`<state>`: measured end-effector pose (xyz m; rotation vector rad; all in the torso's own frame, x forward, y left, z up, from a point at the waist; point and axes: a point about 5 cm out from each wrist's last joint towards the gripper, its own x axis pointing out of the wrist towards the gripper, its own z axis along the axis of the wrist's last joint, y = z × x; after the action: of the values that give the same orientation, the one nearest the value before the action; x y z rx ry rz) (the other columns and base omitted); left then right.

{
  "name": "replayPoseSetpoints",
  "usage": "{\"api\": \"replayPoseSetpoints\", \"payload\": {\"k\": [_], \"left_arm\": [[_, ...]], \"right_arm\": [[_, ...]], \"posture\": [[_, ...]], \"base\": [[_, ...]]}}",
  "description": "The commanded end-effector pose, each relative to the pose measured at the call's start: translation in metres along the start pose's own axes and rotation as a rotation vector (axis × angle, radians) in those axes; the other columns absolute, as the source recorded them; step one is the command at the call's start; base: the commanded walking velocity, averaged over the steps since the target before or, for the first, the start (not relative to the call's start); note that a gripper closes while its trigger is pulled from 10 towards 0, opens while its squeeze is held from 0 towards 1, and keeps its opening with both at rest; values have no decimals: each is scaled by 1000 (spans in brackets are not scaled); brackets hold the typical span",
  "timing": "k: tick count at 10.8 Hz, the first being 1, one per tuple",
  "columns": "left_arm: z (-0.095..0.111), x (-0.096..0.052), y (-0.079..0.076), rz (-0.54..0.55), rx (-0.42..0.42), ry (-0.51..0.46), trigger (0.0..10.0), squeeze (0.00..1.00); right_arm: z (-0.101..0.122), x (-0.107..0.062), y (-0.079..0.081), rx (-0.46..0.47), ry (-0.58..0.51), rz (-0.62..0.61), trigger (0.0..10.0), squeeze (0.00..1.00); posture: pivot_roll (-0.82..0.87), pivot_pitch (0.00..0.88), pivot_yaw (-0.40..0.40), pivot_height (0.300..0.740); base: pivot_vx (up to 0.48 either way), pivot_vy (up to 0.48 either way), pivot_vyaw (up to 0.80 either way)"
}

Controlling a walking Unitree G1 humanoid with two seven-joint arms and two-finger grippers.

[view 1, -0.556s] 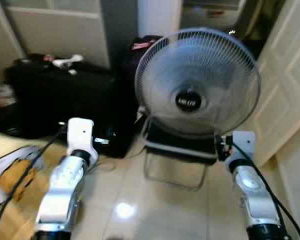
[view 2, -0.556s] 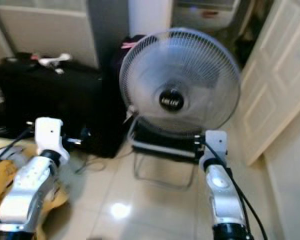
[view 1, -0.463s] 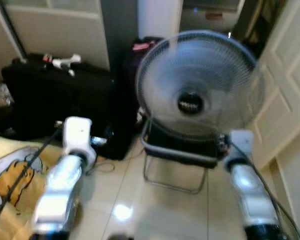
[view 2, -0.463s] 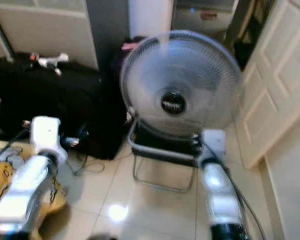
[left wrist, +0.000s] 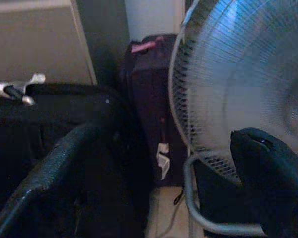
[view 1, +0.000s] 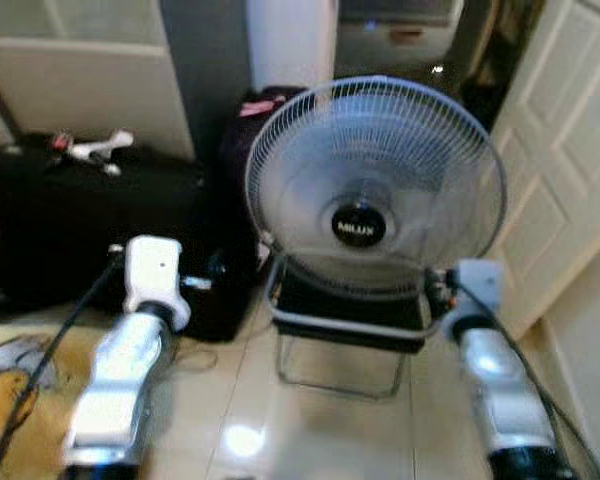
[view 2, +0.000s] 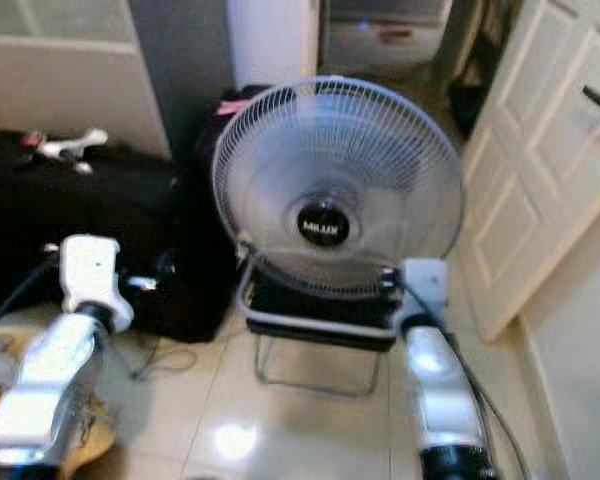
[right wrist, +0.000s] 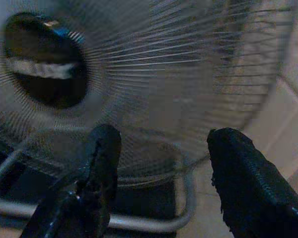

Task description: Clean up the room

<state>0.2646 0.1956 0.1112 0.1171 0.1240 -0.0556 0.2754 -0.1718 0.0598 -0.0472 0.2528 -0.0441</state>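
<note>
We see a round electric fan [view 1: 375,190] with a fine wire grille and a black centre cap, which stands on a small chair [view 1: 345,325] of bent metal tube with a dark seat, on a glossy pale tile floor [view 1: 310,430]. Both our silver arms are raised toward it. The left gripper [left wrist: 154,183] is near the fan's left edge, its two black textured fingers [left wrist: 54,173] wide apart with nothing between them. The right gripper [right wrist: 161,163] is close below the grille, its fingers [right wrist: 102,158] also apart and empty. The right wrist view gives the thin radial wires and the curved tube of the chair from very near. The left wrist view gives a dark purple suitcase [left wrist: 151,109] with a pink tag, standing behind the fan. In the head views a large black case [view 1: 100,235] lies to the left with a small white object [view 1: 90,150] on top, a yellow cloth [view 1: 5,400] lies on the floor, and a white panelled door [view 1: 570,170] is on the right.
</note>
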Motion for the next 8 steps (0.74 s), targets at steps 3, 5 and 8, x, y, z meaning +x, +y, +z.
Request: {"api": "replayPoseSetpoints", "payload": {"k": [3, 5, 8], "left_arm": [[0, 0, -2, 14, 10, -1, 10000, 0], [-2, -1, -1, 21, 12, 3, 10000, 0], [-3, -2, -2, 16, 20, 6, 10000, 0]], "right_arm": [[5, 0, -3, -46, -35, 20, 10000, 0], [5, -1, -2, -37, -37, 20, 10000, 0], [2, -1, -6, -26, -12, -12, 10000, 0]], "posture": [[-3, 0, 17, 740], [-2, 0, 16, 740], [-2, 0, 15, 740]], "base": [[314, 0, -263], [0, 0, 0], [0, 0, 0]]}}
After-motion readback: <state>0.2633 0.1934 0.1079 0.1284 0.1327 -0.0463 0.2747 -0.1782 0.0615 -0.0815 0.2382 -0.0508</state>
